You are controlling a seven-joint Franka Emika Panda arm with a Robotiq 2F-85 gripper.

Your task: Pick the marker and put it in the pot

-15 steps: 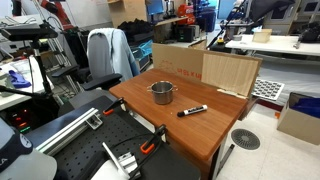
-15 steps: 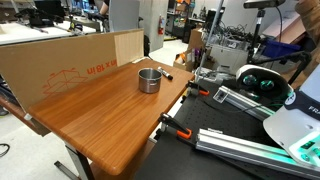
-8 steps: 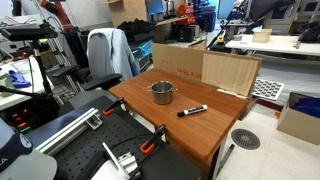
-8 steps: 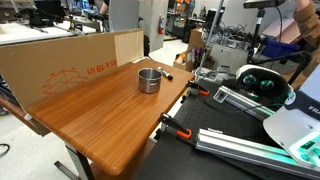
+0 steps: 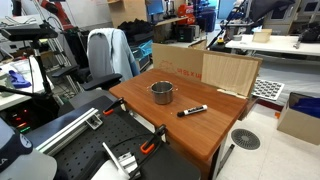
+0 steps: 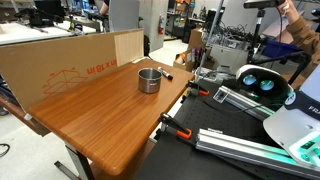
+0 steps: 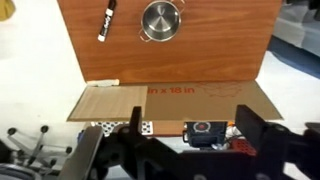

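Observation:
The steel pot [image 5: 161, 92] stands upright on the wooden table [image 5: 195, 135]; it also shows in an exterior view [image 6: 149, 79] and at the top of the wrist view [image 7: 161, 20]. The black marker [image 5: 192, 110] lies flat on the table beside the pot, a little apart from it. It shows in the wrist view [image 7: 106, 20] and partly behind the pot in an exterior view [image 6: 166, 74]. My gripper [image 7: 170, 150] shows only in the wrist view. It is open and empty, far from both things and high up on the robot's side of the table.
A flat cardboard panel [image 5: 200, 68] stands along the table's far edge, also in an exterior view [image 6: 70, 62]. Orange-handled clamps [image 5: 150, 146] grip the near edge. A chair with a jacket [image 5: 108, 55] stands beside the table. Metal rails [image 6: 245, 103] lie by the robot base.

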